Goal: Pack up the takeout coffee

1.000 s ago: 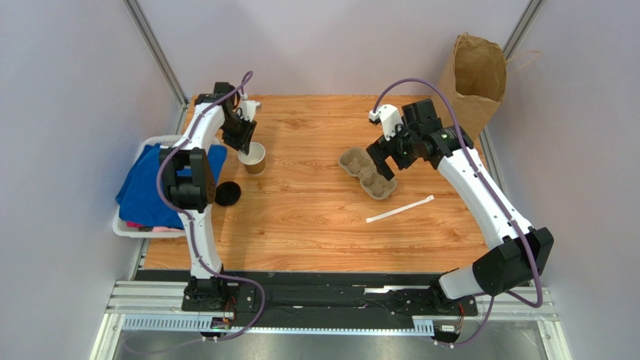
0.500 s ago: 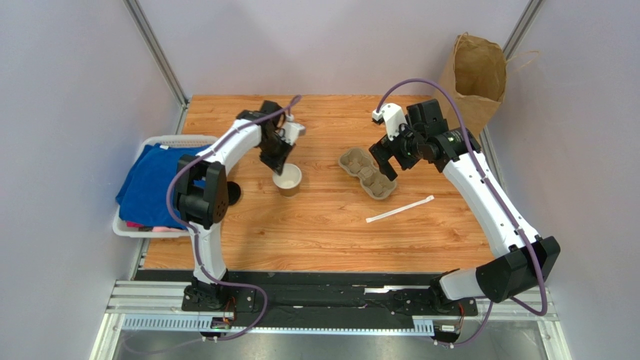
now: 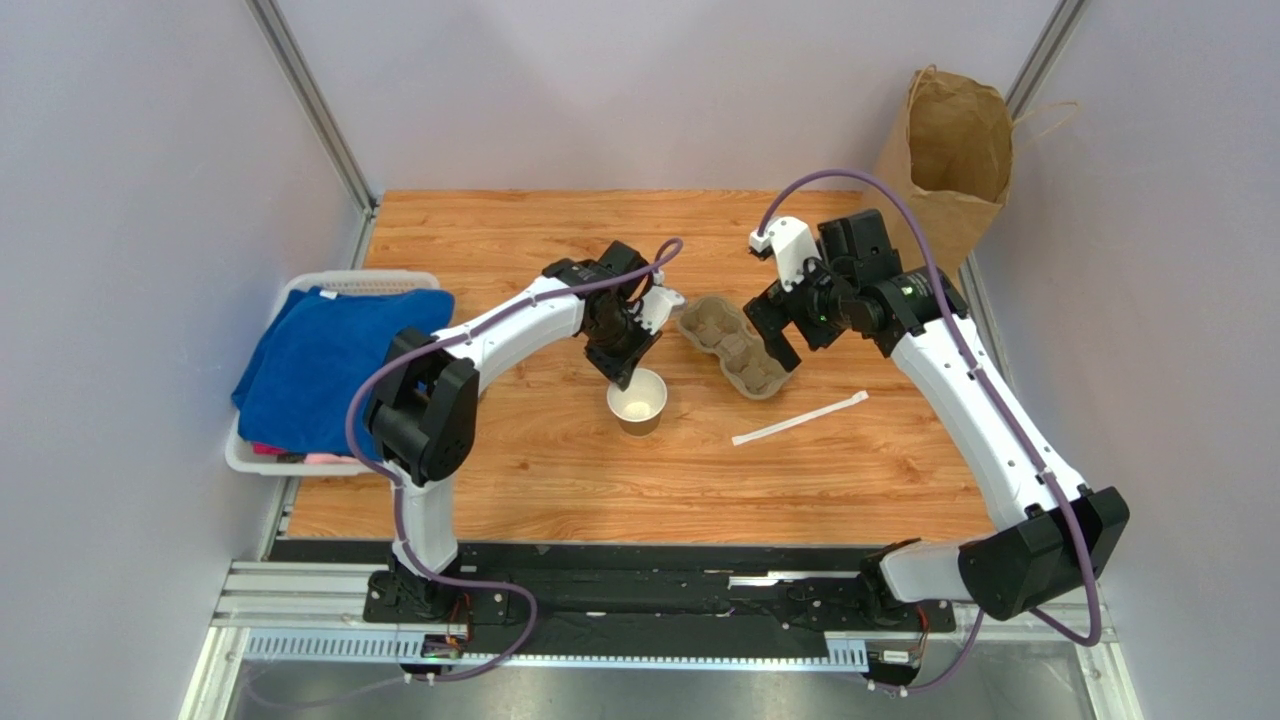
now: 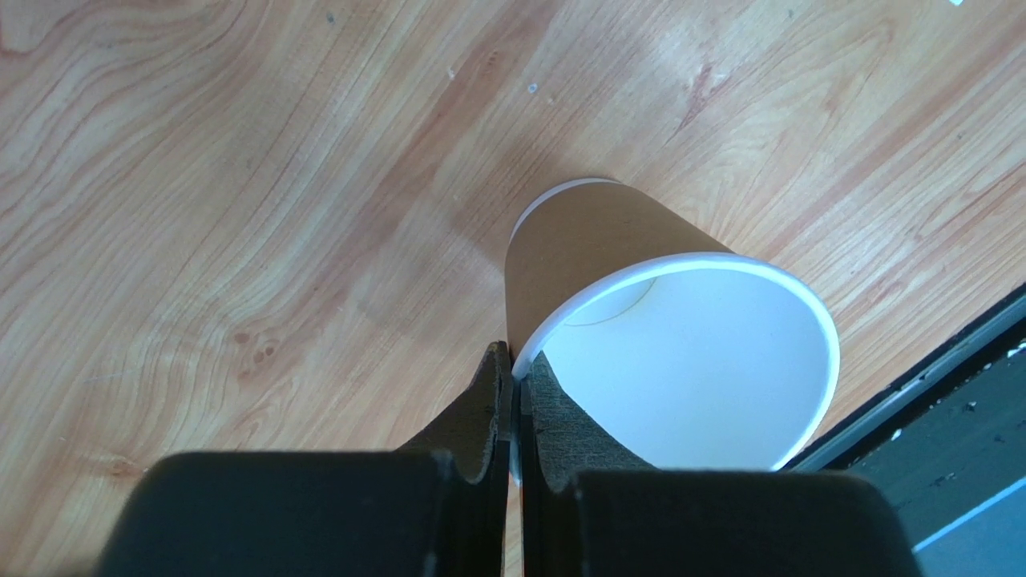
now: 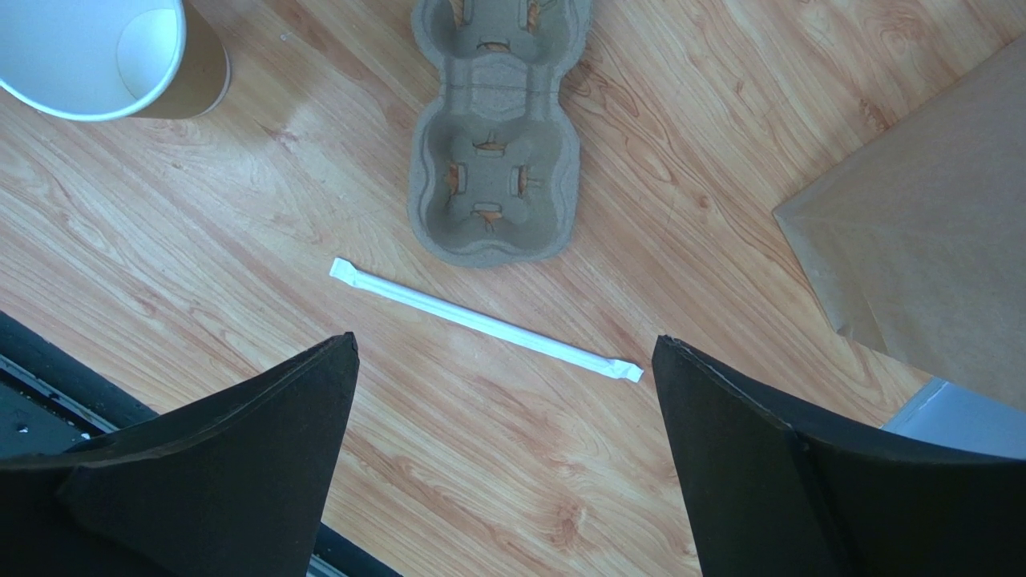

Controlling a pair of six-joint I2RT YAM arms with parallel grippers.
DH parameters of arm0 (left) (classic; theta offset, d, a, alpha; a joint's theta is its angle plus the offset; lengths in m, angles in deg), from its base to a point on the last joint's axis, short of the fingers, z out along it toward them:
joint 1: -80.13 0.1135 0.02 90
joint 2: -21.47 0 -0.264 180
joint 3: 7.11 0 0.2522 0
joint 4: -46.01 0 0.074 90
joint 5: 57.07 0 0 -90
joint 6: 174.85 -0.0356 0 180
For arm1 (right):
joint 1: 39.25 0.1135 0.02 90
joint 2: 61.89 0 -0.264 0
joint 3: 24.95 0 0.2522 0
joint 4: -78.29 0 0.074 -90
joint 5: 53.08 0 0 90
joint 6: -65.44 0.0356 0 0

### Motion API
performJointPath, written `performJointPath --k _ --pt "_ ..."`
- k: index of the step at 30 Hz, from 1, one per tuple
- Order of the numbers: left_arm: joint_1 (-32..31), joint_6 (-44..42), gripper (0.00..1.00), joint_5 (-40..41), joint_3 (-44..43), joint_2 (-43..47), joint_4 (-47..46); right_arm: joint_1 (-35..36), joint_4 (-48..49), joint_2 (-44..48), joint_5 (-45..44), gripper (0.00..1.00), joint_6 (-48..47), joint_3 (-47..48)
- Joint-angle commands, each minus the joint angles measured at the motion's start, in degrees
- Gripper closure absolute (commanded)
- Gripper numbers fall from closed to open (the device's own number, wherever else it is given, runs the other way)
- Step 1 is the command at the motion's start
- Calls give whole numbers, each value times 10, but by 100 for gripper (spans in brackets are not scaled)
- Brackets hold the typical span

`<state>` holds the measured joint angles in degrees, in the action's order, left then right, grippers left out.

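Note:
The takeout coffee is an open kraft-brown paper cup (image 3: 639, 402), white inside and with no lid on it. It is near the middle of the table, just left of the pulp tray. My left gripper (image 3: 633, 365) is shut on the cup's far rim, one finger inside the wall and one outside (image 4: 516, 361). The cup (image 4: 602, 247) hangs tilted in the left wrist view; whether its base touches the wood I cannot tell. My right gripper (image 3: 772, 321) stands wide open above the tray's right side, holding nothing (image 5: 506, 349). The cup (image 5: 102, 48) shows at the top left of the right wrist view.
A grey-brown two-cup pulp tray (image 3: 733, 345) (image 5: 494, 156) lies right of the cup. A wrapped white straw (image 3: 800, 419) (image 5: 482, 319) lies nearer the front. The tall brown paper bag (image 3: 950, 158) (image 5: 927, 241) stands at the back right corner. A white basket (image 3: 353, 279) with blue cloth sits at the left edge.
My left gripper closed on the cup's rim and moved it from the back left toward the table's middle, beside the pulp tray. The right gripper shifted slightly and stayed open.

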<state>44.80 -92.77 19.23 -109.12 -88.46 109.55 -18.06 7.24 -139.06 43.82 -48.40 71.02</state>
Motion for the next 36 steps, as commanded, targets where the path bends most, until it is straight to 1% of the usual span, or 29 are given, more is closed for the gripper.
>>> performJointPath --k 1,2,3,5,6,7,8,10,11,14,15,16,17,19,20,22,23,25,26,28,30,31,32,36 --pt "-12 33 94 16 -11 19 -22 -3 7 24 -9 0 -8 -6" --pt "-13 32 88 15 -14 21 -19 -3 8 25 -9 0 -9 -7" --pt "-13 31 65 17 -15 23 -17 -3 7 26 -9 0 -10 -7" --pt "-13 25 44 23 -13 45 -14 -4 6 28 -7 0 -11 -6" --pt "-13 22 30 24 -10 55 -13 -4 4 29 -6 0 -11 -5" --pt "-12 19 25 25 -10 78 -10 -4 5 29 -4 0 -11 -3" --pt "-11 13 17 22 -11 88 -2 -5 5 29 -2 0 -11 -3" --pt "-2 5 13 14 -15 127 4 -5 4 30 2 0 -7 -1" --pt "4 4 2 3 -11 142 4 -5 4 31 5 0 -5 -1" --pt "53 -9 1 -32 -3 198 13 -5 4 36 11 0 -4 -1" --pt "64 -14 1 -27 3 211 17 -6 4 37 13 0 -4 0" --pt "93 -24 1 -27 8 236 20 -6 4 37 15 0 -3 0" --pt "108 -38 1 -21 25 250 22 -5 4 39 16 0 -2 2" --pt "146 -39 1 -15 51 291 12 -5 7 40 17 0 5 8" --pt "188 -49 1 -33 81 303 6 -5 11 40 17 0 8 8" --pt "218 -82 1 -58 124 327 2 -6 22 43 19 0 19 8" --pt "225 -107 1 -20 163 330 5 -5 25 43 22 0 19 9" --pt "230 -112 1 39 187 321 23 -6 24 40 33 0 18 15" --pt "246 -119 1 63 202 314 28 -5 24 39 34 0 19 17" --pt "269 -158 1 43 209 290 44 -5 23 36 36 0 19 16" --pt "293 -177 1 32 234 276 29 -5 22 36 42 0 17 14" --pt "297 -198 1 38 247 273 1 -5 20 36 44 0 17 12" --pt "298 -202 1 51 272 271 -17 -5 18 37 46 0 15 10" --pt "310 -227 1 61 299 233 -57 -5 14 40 44 0 12 8"
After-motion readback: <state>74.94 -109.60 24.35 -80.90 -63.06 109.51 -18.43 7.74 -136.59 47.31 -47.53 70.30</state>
